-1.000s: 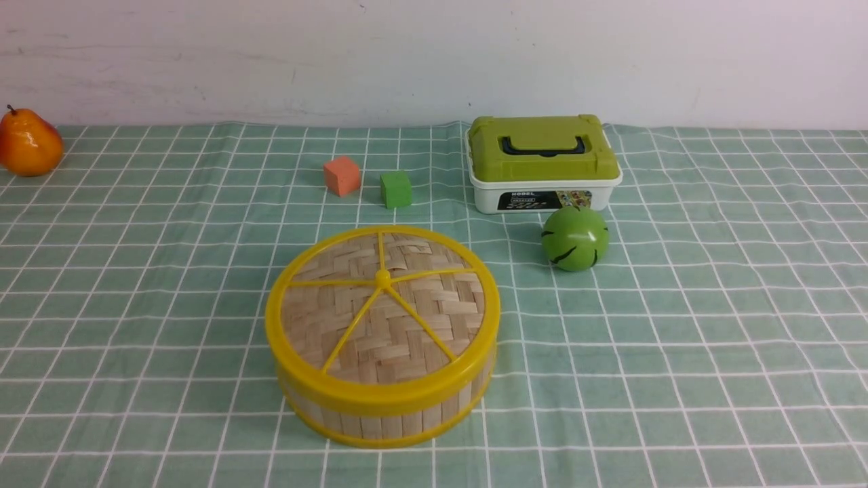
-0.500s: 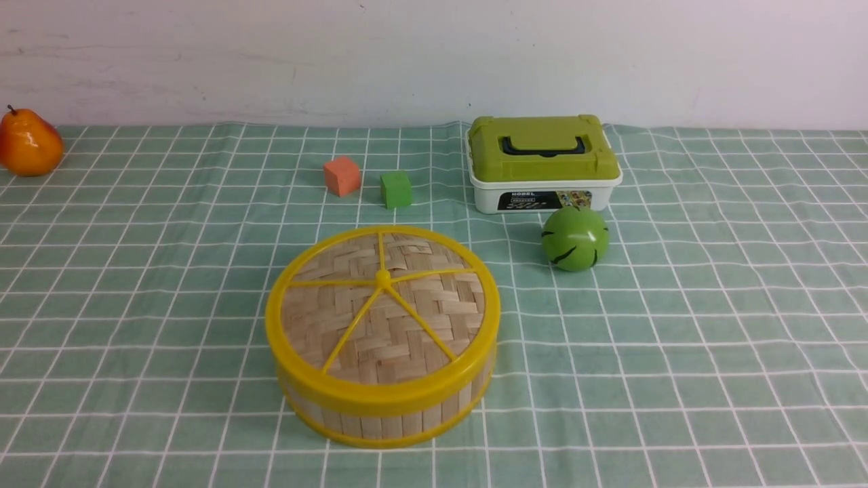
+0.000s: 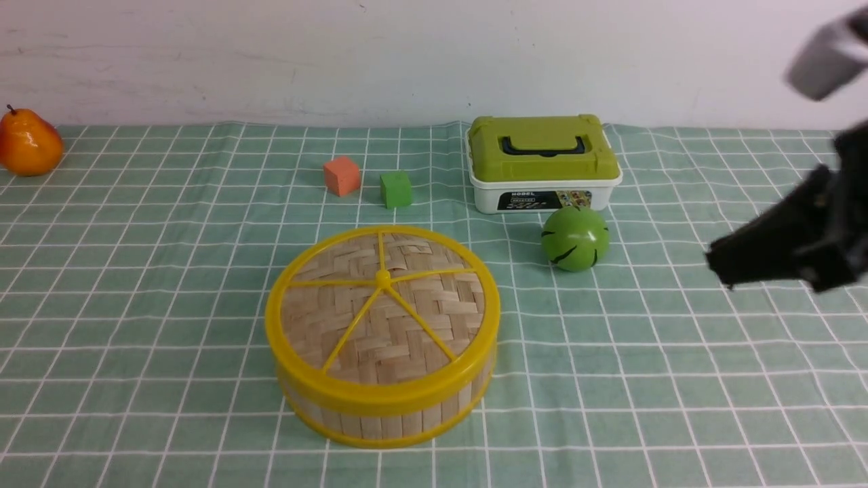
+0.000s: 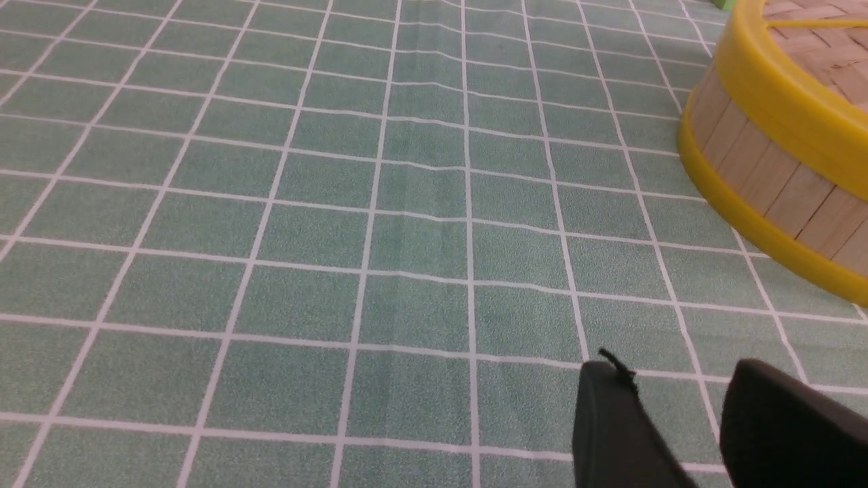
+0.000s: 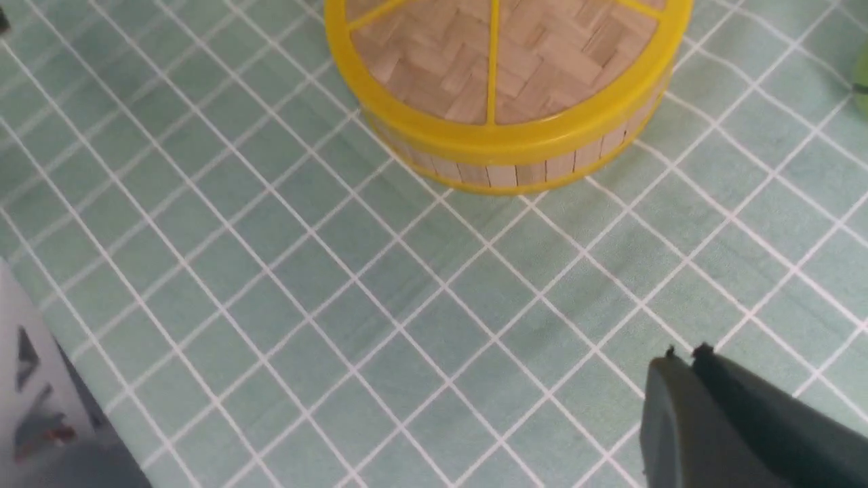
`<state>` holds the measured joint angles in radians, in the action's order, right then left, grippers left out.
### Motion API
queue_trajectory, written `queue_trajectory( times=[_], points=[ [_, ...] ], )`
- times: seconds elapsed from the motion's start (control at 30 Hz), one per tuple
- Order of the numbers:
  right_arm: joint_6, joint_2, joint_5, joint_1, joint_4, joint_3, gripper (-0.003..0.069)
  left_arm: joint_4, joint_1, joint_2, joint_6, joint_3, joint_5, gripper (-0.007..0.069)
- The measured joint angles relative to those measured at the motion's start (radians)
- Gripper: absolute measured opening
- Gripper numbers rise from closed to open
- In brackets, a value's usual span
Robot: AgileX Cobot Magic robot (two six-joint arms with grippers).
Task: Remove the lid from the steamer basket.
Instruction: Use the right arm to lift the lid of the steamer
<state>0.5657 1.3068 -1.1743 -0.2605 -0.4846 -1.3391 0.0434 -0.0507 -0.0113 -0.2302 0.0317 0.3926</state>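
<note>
The lid (image 3: 383,305), a woven tan disc with yellow rim, spokes and knob, sits on the steamer basket (image 3: 380,420) at the table's front centre. My right gripper (image 3: 717,261) is shut and empty, in the air at the right, well apart from the basket. In the right wrist view its shut tips (image 5: 685,358) hang above the cloth, with lid (image 5: 502,61) and basket wall (image 5: 515,173) farther off. My left gripper (image 4: 678,379) is open and empty, low over the cloth, a short way from the basket wall (image 4: 766,183) and lid rim (image 4: 780,95). It is out of the front view.
A white box with a green top (image 3: 542,159) stands behind the basket to the right, a green ball (image 3: 575,238) in front of it. An orange cube (image 3: 341,175) and a green cube (image 3: 396,189) lie behind the basket. A pear (image 3: 27,144) sits far left.
My right arm has come into the front view from the right edge. The basket, lid and other objects have not moved.
</note>
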Motion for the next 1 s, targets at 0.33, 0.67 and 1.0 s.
queue_trajectory(
  times=[0.33, 0.67, 1.0],
  points=[
    [-0.355, 0.617, -0.067, -0.345, 0.426, -0.623, 0.0049, 0.000, 0.000, 0.000, 0.000, 0.000, 0.000, 0.0239],
    [-0.405, 0.977, -0.070, -0.407, 0.349, -0.992, 0.0431, 0.000, 0.000, 0.000, 0.000, 0.000, 0.000, 0.0239],
    [-0.401, 1.022, -0.072, -0.409, 0.302, -0.997, 0.0438, 0.000, 0.000, 0.000, 0.000, 0.000, 0.000, 0.0239]
  ],
)
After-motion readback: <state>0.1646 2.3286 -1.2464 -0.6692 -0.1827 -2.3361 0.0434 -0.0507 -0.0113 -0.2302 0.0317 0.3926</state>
